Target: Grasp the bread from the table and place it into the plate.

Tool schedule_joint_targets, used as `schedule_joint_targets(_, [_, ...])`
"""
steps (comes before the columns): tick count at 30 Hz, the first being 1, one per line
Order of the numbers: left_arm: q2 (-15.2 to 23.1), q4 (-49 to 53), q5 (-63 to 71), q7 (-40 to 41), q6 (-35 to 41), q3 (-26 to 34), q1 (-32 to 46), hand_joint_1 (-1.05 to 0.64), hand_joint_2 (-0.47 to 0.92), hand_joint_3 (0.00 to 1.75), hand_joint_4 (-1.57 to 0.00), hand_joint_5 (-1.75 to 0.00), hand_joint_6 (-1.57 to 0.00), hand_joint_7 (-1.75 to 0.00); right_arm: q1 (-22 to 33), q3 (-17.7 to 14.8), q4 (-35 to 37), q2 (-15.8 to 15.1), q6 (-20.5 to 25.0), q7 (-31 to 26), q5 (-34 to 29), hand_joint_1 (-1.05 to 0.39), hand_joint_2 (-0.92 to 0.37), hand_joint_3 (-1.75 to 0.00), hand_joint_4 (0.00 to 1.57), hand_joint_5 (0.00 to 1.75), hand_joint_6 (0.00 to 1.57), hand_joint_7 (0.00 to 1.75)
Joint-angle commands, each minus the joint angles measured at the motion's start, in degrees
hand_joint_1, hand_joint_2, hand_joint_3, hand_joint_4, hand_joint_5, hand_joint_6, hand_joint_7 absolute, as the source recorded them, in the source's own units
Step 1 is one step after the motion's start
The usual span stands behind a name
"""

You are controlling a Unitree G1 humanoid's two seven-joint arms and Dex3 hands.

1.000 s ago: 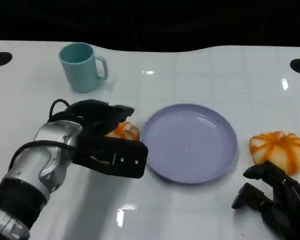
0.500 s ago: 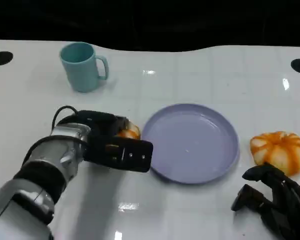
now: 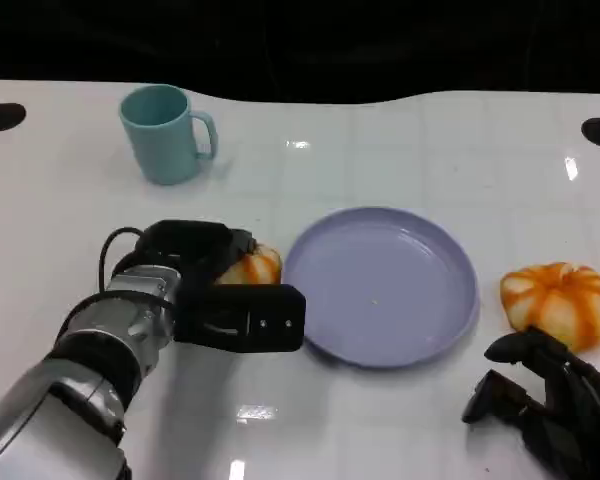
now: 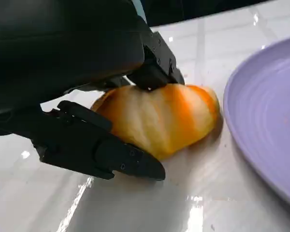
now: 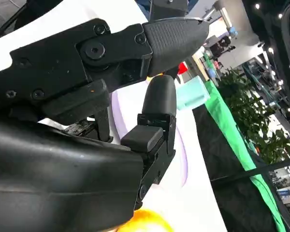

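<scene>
My left hand (image 3: 215, 290) apparently grips the bread (image 4: 159, 118) beside the plate (image 3: 380, 285) for lifting; right hand (image 3: 545, 405) idles, curled, holding nothing.

A glossy white table (image 3: 400, 150) reflects ceiling lights, with darkness beyond and green plants (image 5: 253, 118).

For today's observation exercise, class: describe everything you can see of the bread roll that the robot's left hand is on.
The bread roll is a rounded, golden-orange bun with paler stripes and a soft, matte-looking crust. It lies on the glossy white table, just left of the purple plate and apart from its rim. The left hand grips it: black fingers press on its top, another lies along its near side. It looks whole but dented on top.
</scene>
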Motion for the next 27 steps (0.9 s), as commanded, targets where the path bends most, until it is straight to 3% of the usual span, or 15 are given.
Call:
schedule_joint_targets(1, [1.22, 1.82, -0.4, 4.8, -1.02, 0.07, 1.62, -0.26, 0.92, 0.3, -0.75, -1.7, -0.78, -1.05, 0.27, -0.64, 0.67, -1.16, 0.09, 0.73, 0.76, -0.52, -0.92, -0.2, 0.7, 1.45, 0.61, 1.16])
schedule_joint_targets(2, [1.44, 1.86, -0.4, 6.03, -1.46, 0.09, 1.77, -0.25, 0.92, 0.3, -0.77, -1.72, -0.72, -1.2, 0.31, -0.66, 0.73, -1.06, -0.16, 0.49, 0.67, -0.52, -0.92, -0.21, 0.7, 1.45, 0.61, 1.16])
schedule_joint_targets(3, [1.59, 1.9, -0.47, 7.03, -1.81, 0.17, 1.88, -0.24, 0.92, 0.29, -0.77, -1.74, -0.62, -1.5, 0.34, -0.67, 0.79, -0.98, -0.44, 0.21, 0.51, -0.52, -0.92, -0.2, 0.7, 1.45, 0.62, 1.17])
schedule_joint_targets(8, [1.69, 1.72, -1.29, 11.87, -2.79, 1.2, 2.28, -0.2, 0.92, 0.23, -0.82, -1.75, -0.57, -1.71, 0.18, -0.52, 1.32, -1.1, -1.41, 0.36, 0.17, -0.55, -0.92, -0.21, 0.7, 1.49, 0.62, 1.19])
schedule_joint_targets(11, [0.87, 1.06, -4.97, 12.13, -2.04, 4.73, 2.14, -0.21, 0.92, 0.31, -0.82, -1.75, -0.55, -1.74, -0.12, -0.77, 1.94, -1.35, -0.8, 1.23, 0.98, -0.53, -0.92, -0.21, 0.68, 1.49, 0.6, 1.18])
schedule_joint_targets(14, [0.29, -0.2, -9.45, 12.48, -2.61, 9.02, 2.14, -0.21, 0.79, 0.71, -0.84, -1.75, -0.6, -1.75, -0.47, -0.91, 2.82, -1.36, -1.67, 1.73, 0.87, -0.5, -0.92, -0.24, 0.68, 1.49, 0.59, 1.17])
schedule_joint_targets(16, [0.28, -0.99, -11.36, 12.27, -3.76, 10.67, 2.23, -0.2, 0.73, 0.85, -0.86, -1.75, -0.62, -1.75, -0.66, -1.08, 3.05, -1.27, -1.47, 1.79, 1.02, -0.5, -0.92, -0.24, 0.68, 1.48, 0.6, 1.17])
schedule_joint_targets(18, [0.26, -1.82, -13.0, 11.12, -4.6, 11.94, 2.19, -0.2, 0.71, 0.89, -0.87, -1.75, -0.63, -1.75, -0.74, -1.1, 2.95, -1.32, -1.02, 1.62, 0.96, -0.51, -0.92, -0.23, 0.68, 1.48, 0.61, 1.16])
schedule_joint_targets(19, [0.23, -2.21, -13.67, 10.52, -4.92, 12.52, 2.16, -0.2, 0.66, 1.0, -0.88, -1.75, -0.66, -1.75, -0.75, -1.05, 2.83, -1.38, -0.82, 1.46, 0.84, -0.52, -0.92, -0.22, 0.68, 1.47, 0.61, 1.15])
schedule_joint_targets(22, [0.02, -4.45, -15.62, 8.7, -6.71, 13.82, 2.0, -0.19, 0.59, 1.12, -0.89, -1.75, -0.69, -1.75, -1.08, -1.14, 3.01, -1.44, -0.42, 1.49, 0.92, -0.52, -0.92, -0.21, 0.67, 1.47, 0.61, 1.14])
schedule_joint_targets(27, [-0.16, -7.77, -14.37, 10.33, -11.57, 12.37, 2.33, -0.15, 0.48, 1.3, -0.91, -1.75, -0.72, -1.75, -1.66, -1.28, 4.13, -1.88, -0.22, 1.93, 0.78, -0.52, -0.92, -0.22, 0.67, 1.49, 0.6, 1.16])
